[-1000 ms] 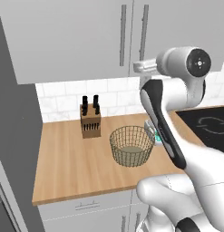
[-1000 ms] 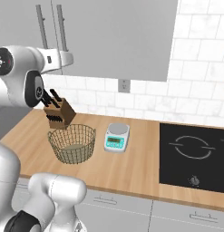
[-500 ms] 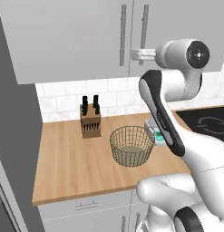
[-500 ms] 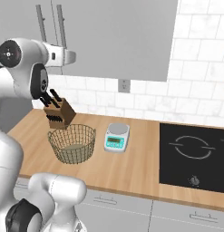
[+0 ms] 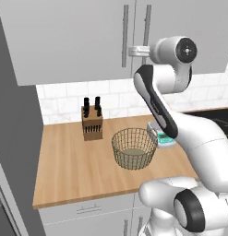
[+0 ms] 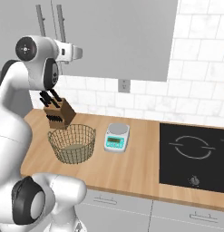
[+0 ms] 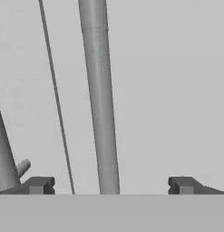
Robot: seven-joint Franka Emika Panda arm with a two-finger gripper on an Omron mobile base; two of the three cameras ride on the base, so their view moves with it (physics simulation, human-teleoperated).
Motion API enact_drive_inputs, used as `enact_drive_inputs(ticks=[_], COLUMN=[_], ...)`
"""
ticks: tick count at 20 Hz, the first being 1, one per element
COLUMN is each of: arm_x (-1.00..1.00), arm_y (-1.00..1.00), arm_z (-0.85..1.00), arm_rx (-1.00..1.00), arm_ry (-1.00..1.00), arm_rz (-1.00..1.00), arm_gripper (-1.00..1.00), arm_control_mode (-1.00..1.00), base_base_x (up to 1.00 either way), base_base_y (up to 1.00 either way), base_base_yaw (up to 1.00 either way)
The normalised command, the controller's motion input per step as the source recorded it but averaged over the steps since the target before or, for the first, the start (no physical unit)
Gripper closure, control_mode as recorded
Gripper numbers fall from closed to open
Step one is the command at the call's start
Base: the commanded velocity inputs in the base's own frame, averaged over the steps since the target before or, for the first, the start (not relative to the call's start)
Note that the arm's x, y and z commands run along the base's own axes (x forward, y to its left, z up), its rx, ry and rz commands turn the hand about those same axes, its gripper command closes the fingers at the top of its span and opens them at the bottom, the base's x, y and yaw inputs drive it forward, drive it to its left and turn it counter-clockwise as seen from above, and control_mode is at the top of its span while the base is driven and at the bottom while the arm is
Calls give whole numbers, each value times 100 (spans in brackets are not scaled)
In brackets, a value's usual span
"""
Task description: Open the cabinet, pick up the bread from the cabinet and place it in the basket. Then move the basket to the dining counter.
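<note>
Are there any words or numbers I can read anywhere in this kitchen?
No readable words or numbers.
The little kitchen scale has a display, but it is too small and blurred to read.
The knife block, basket and cabinet carry no labels.

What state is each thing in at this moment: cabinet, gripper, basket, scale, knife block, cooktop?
cabinet: doors shut, bread not visible.
bar handle: between the gripper's open fingers, not clamped.
gripper: open, at the handle.
basket: upright on the worktop, nothing in it.
kitchen scale: on the worktop right of the basket, pan bare.
knife block: upright, knives in it.
cooktop: nothing on it.
</note>
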Motion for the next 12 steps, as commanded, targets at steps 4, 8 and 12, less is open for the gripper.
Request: enact_drive_inputs(ticks=[4,8,12], arm_x=[63,56,58], arm_y=[0,0,0], arm_z=[-9,-13,-9], arm_rx=[0,0,0], arm_ry=[0,0,0], arm_rz=[0,0,0], arm_gripper=[-100,-100,-100], arm_control_mode=[-100,-100,-100], base_base_x=[0,0,0], base_base_y=[0,0,0], base_base_yaw=[0,0,0])
